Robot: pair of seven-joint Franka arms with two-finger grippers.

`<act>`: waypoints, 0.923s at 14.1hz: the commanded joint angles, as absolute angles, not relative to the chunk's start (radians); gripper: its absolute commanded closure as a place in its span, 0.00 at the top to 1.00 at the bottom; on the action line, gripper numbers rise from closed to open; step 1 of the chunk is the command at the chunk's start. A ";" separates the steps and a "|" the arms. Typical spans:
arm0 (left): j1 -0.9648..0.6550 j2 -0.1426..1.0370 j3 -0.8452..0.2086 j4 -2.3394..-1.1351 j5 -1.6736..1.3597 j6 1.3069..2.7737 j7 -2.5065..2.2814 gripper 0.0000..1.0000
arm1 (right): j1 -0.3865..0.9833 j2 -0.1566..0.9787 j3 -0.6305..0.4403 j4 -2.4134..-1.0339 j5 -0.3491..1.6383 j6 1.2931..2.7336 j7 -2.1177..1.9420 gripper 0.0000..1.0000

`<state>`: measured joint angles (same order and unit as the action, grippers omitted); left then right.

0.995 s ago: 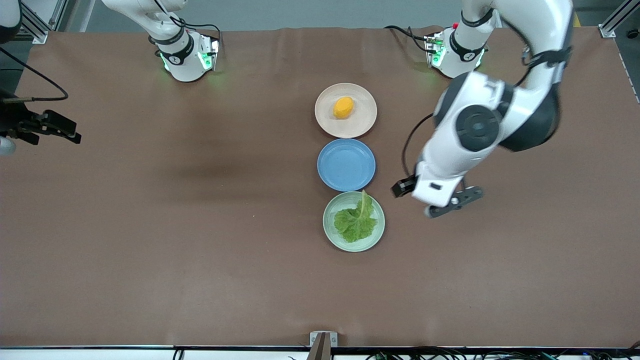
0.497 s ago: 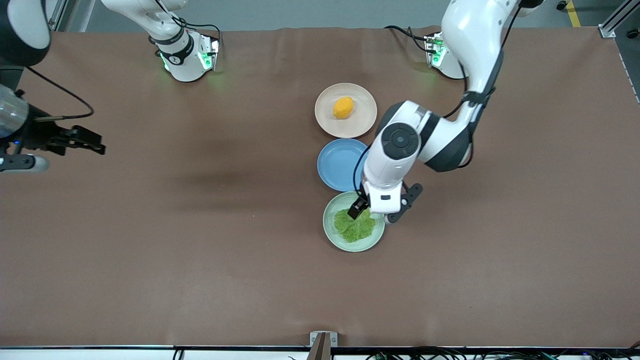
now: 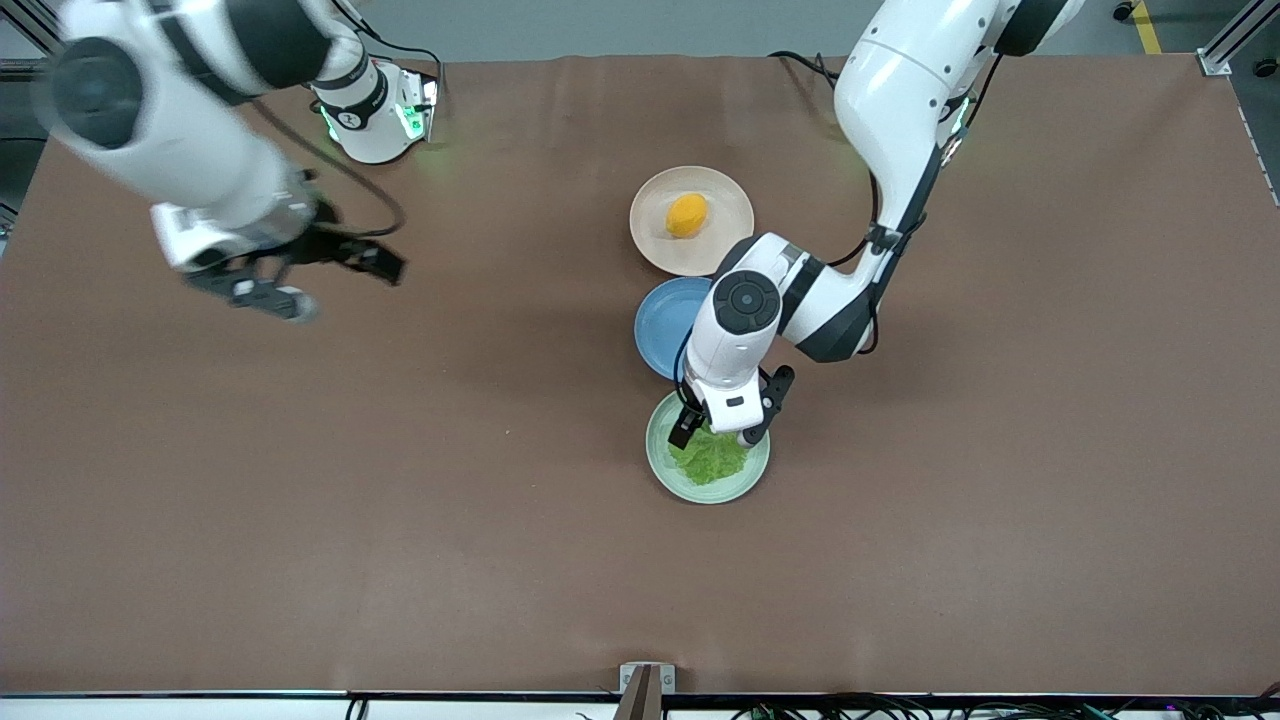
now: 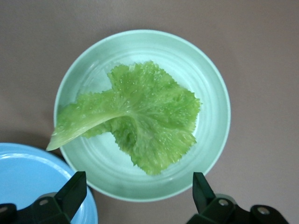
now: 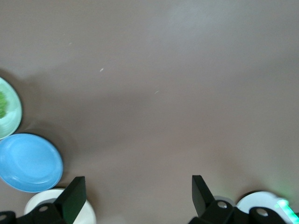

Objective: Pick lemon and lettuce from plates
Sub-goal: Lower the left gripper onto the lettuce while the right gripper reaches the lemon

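Note:
The lemon (image 3: 687,215) lies on the cream-beige plate (image 3: 725,245), nearest the robots' bases. The lettuce (image 3: 712,462) lies flat on the mint green plate (image 3: 708,493), nearest the front camera. My left gripper (image 3: 722,430) is open and hovers just over the mint plate and the leaf's stem end. In the left wrist view the lettuce (image 4: 140,119) fills the middle of the mint plate (image 4: 212,79), and the left gripper (image 4: 138,183) is over the plate's rim. My right gripper (image 3: 350,290) is open and empty over bare table toward the right arm's end; in its own view it (image 5: 138,184) is over bare table too.
An empty blue plate (image 3: 662,325) sits between the two plates, partly under the left arm. It also shows in the left wrist view (image 4: 28,179) and the right wrist view (image 5: 29,161). Brown table surface lies all around.
My left arm has swung in from beside the plates and its open gripper now is over the lettuce. My right arm has moved in from the table's edge toward the middle.

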<state>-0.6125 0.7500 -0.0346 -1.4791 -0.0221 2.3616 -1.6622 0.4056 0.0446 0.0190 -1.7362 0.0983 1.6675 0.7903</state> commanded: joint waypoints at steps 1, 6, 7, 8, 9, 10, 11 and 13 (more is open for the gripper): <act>-0.620 0.793 -0.021 -1.454 -0.025 2.388 -1.678 1.00 | 0.556 0.018 0.037 -1.854 0.104 1.826 1.060 1.00; -0.615 0.822 -0.017 -1.451 -0.002 2.430 -1.677 0.93 | 0.845 0.164 0.035 -1.870 0.087 2.029 1.458 1.00; -0.615 0.825 -0.017 -1.451 -0.002 2.431 -1.677 0.92 | 0.882 0.193 0.034 -1.868 0.080 2.064 1.513 1.00; -0.615 0.834 -0.017 -1.451 -0.002 2.431 -1.678 0.89 | 0.914 0.224 0.035 -1.868 0.049 2.103 1.572 1.00; -0.617 0.839 -0.015 -1.450 -0.002 2.431 -1.677 0.86 | 0.948 0.251 0.035 -1.868 0.019 2.133 1.629 1.00; -0.617 0.844 -0.015 -1.450 -0.002 2.431 -1.677 0.81 | 0.981 0.280 0.035 -1.868 -0.007 2.166 1.690 1.00; -0.617 0.845 -0.015 -1.450 -0.002 2.431 -1.677 0.78 | 1.008 0.307 0.035 -1.868 -0.023 2.202 1.747 1.00; -0.615 0.845 -0.017 -1.451 -0.003 2.431 -1.678 0.69 | 1.051 0.350 0.035 -1.867 -0.031 2.255 1.822 1.00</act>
<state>-0.6110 0.8327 -0.0217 -1.4718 -0.0207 2.4260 -1.6646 1.0086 0.3169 0.0473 -1.8763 -0.0050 2.2191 1.7413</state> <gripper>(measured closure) 0.247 0.000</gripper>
